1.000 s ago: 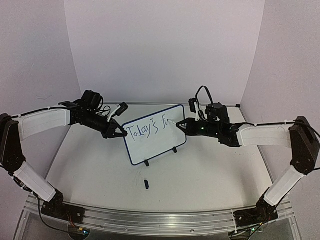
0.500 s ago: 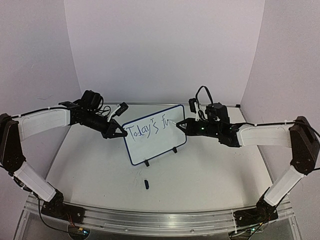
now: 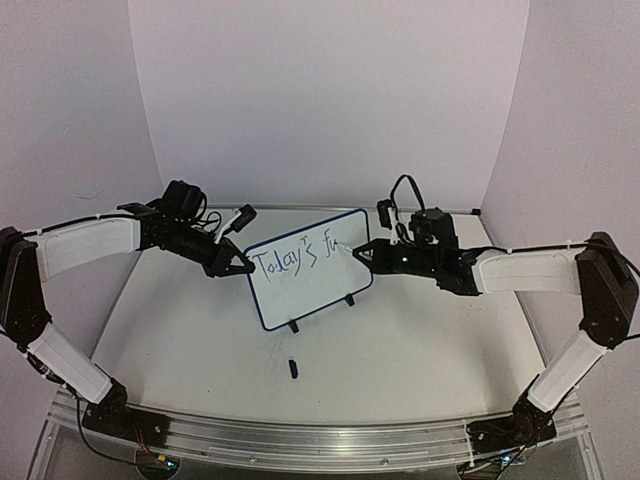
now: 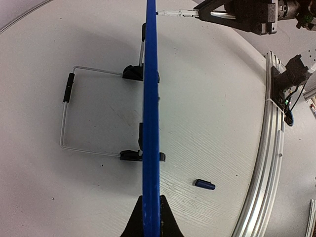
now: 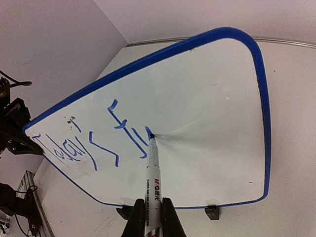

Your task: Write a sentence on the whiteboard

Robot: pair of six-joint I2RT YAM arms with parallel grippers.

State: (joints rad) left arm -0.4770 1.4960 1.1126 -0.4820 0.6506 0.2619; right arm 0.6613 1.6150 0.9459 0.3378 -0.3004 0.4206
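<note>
The whiteboard [image 3: 318, 286] stands upright mid-table on its black clip feet [image 3: 293, 326], and in the left wrist view it shows edge-on as a blue rim [image 4: 150, 98]. My left gripper [image 3: 246, 267] is shut on its left edge, black fingers on either side of the rim [image 4: 150, 198]. My right gripper [image 5: 153, 201] is shut on a white marker [image 5: 154, 173], whose tip touches the board face [image 5: 212, 118]. The sentence [image 5: 94, 143] reads "Today's" followed by an f and part of another letter in blue strokes [image 3: 295, 258]. In the top view my right gripper [image 3: 362, 249] is at the board's upper right.
A small dark marker cap [image 3: 293, 368] lies on the table in front of the board, also seen as the cap [image 4: 205, 184] from the left wrist. The wire stand [image 4: 66, 113] reaches out behind the board. An aluminium rail [image 3: 320, 440] runs along the near table edge.
My right gripper has shifted slightly and the marker tip has moved a little on the board. My left gripper and the whiteboard have stayed still.
</note>
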